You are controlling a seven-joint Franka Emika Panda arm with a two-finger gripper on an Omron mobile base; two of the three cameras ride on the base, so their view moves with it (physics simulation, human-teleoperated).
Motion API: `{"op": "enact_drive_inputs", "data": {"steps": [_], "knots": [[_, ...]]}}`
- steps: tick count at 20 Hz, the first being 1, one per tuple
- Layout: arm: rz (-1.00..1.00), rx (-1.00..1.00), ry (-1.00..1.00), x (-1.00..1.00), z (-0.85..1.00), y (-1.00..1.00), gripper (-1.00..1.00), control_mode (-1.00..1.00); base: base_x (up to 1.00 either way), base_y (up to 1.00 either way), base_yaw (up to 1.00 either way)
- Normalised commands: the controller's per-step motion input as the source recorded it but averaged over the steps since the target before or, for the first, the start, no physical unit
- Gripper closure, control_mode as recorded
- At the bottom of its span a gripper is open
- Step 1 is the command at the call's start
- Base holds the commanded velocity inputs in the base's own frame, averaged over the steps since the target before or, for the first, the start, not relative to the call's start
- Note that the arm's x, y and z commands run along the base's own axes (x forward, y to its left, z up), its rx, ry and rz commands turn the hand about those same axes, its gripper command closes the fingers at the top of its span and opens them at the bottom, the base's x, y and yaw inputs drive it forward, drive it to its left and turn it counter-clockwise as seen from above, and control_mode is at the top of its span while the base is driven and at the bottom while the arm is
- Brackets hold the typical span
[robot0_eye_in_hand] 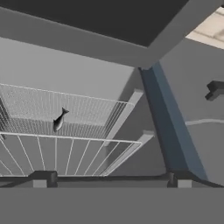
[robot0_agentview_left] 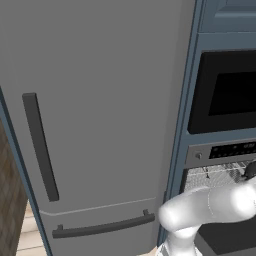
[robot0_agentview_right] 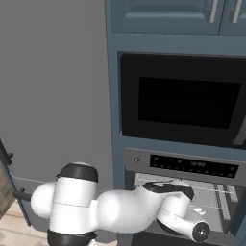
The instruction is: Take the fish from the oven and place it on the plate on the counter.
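The small silvery-grey fish (robot0_eye_in_hand: pixel 59 120) lies on a wire rack (robot0_eye_in_hand: pixel 65 109) inside the open oven (robot0_agentview_right: pixel 192 166). My gripper (robot0_eye_in_hand: pixel 111 180) is open, its two fingertips spread wide at the bottom of the hand view with nothing between them. It is a short way out from the rack's front edge, and the fish sits off to the left of its centre line. In the base views my arm (robot0_agentview_right: pixel 144 206) reaches across to the oven's opening below the control strip (robot0_agentview_left: pixel 220 150). The plate and the counter are out of view.
A second wire rack (robot0_eye_in_hand: pixel 65 153) sits nearer the hand. The dark oven door (robot0_agentview_left: pixel 225 237) hangs open below the arm. A black-windowed appliance (robot0_agentview_right: pixel 187 103) is built in above the oven. A tall grey fridge (robot0_agentview_left: pixel 90 115) with dark handles stands to the left.
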Motion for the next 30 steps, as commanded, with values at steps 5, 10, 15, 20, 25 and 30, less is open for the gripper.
{"op": "enact_drive_inputs", "data": {"steps": [5,10,15,20,25,30], "knots": [[0.09,0.15,-0.22,-0.25,-0.36,0.0,-1.0,-1.0,0.0,0.0,0.0],[0.1,0.1,-0.15,0.01,-0.39,0.0,-1.0,-1.0,0.0,0.0,0.0],[0.0,0.02,0.0,0.34,-0.03,0.0,-1.0,-1.0,0.0,0.0,0.0],[-0.03,0.0,0.0,0.59,-0.1,0.0,-1.0,-1.0,0.0,0.0,0.0],[-0.06,0.0,0.0,0.37,-0.45,0.0,-1.0,-1.0,0.0,0.0,0.0],[-0.05,0.0,0.0,0.12,-0.25,0.0,-1.0,-1.0,0.0,0.0,0.0]]}}
